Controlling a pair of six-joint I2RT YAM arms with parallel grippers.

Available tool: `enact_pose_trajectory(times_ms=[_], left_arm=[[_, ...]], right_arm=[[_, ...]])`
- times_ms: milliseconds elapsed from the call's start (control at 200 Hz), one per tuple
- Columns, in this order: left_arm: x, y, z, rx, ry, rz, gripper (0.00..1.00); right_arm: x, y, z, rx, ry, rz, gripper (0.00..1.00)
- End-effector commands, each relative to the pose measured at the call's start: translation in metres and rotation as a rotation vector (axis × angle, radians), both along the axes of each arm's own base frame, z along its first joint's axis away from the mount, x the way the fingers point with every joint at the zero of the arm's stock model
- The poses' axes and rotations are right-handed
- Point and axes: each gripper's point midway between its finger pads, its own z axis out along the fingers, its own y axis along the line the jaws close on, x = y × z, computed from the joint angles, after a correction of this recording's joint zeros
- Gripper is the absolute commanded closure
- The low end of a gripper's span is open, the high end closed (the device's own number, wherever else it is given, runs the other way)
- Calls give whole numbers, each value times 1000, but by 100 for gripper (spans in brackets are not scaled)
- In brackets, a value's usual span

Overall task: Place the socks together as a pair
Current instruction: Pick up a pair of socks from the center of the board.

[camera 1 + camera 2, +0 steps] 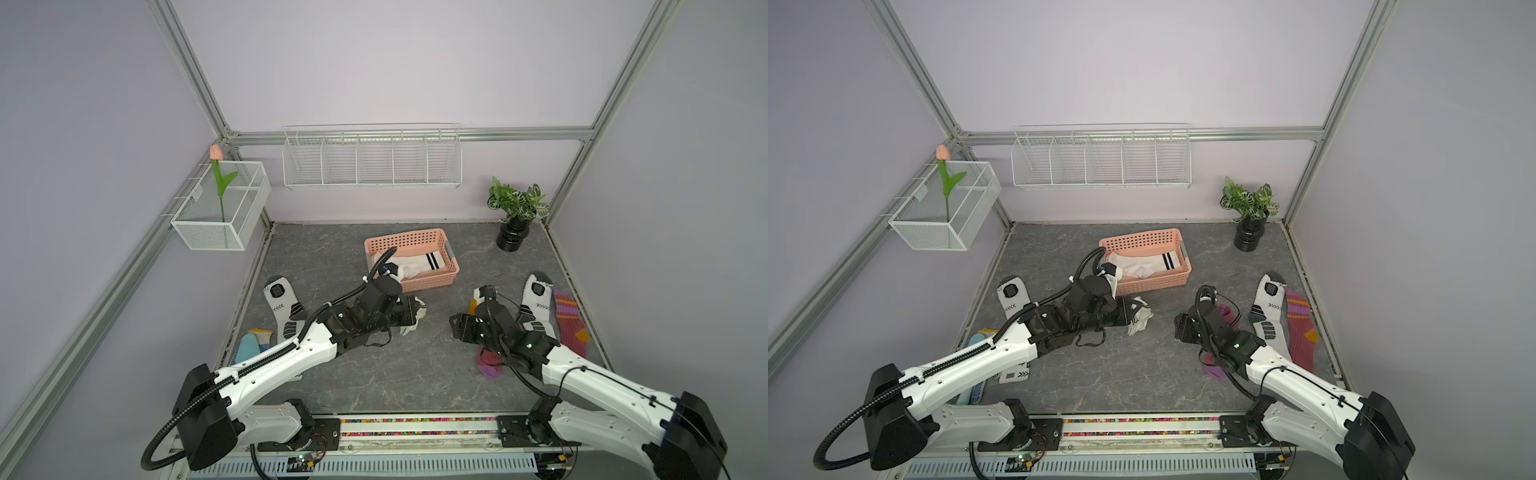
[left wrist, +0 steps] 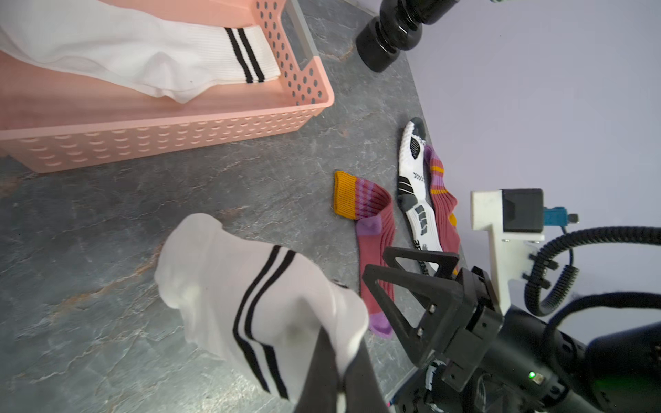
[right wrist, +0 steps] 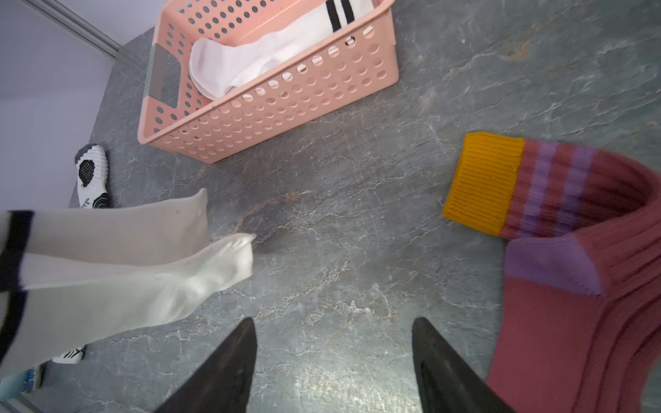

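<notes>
One striped sock lay in the basket (image 1: 430, 283) — not done yet, I'd guess. Left end effector (image 2: 339, 384) was clamped on another white sock (image 2: 250, 286), right end effector (image 3: 333, 321) gaped empty; maroon socks (image 1: 569, 324) and sports socks (image 1: 282, 307) lay unpaired.

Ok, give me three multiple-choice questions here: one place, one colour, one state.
1. The striped white sock that no arm holds lies: A) in the wire rack; B) in the pink basket; C) by the plant pot.
2. The bent maroon sock has a cuff that is: A) green; B) black; C) orange.
3. The right arm's jaws are: A) open, empty; B) shut on the maroon sock; C) shut on the basket.
Answers: B, it lies inside the basket's walls; C, plain in the right wrist view; A, only table shows between them.
</notes>
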Motion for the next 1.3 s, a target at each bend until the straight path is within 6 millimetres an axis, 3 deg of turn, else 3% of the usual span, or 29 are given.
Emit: enact_pose_trajectory(times_ms=[0,225,300,480,570,785,1025,1180,1300], left_arm=[[-8,-5,-1,52,59,-88,100],[-22,-30,2,93,109,-313,100],[-33,-43,6,56,134,-422,100],[-42,-61,-6,11,225,-537,100],[-34,-58,-15,70,233,-508,100],[-14,-41,-14,174,138,-414,100],[-12,-35,-16,188,117,-386,100],[-15,-36,-8,154,110,-394,100],[-21,-35,-3,128,108,-409,100]], right_arm=[[1,-9,10,-40,-44,5,28],[3,-5,20,-41,-84,56,26],[4,4,23,-8,-85,102,27],[6,27,30,60,-81,199,32],[5,29,32,67,-73,208,32],[-9,5,35,9,-86,183,32],[-30,37,51,125,-143,371,43],[-23,52,45,115,-123,405,59],[-11,54,42,88,-131,374,63]])
